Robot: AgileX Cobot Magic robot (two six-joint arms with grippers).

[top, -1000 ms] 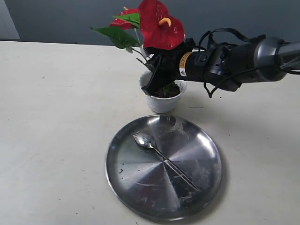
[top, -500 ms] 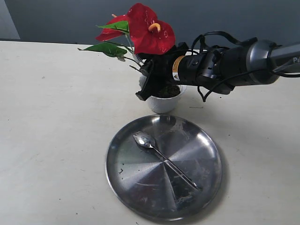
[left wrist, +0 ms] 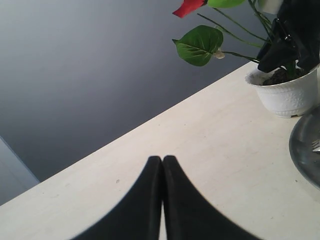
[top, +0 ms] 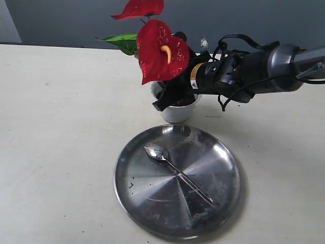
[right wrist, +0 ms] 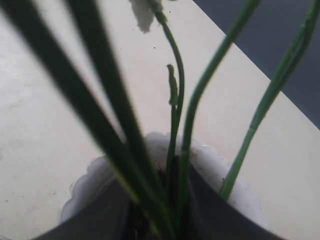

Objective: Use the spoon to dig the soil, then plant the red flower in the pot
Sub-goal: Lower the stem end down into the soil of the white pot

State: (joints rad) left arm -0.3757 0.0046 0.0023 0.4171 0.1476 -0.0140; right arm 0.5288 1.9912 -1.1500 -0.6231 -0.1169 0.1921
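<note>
Hiding the soil, right tool opens around red flower stems.

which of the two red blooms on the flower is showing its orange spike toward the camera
The lower, larger bloom, just above the pot, faces the exterior camera with its orange spike visible. The upper bloom shows no spike.

Red flower in pot, plate in front, spoon on plate
</note>
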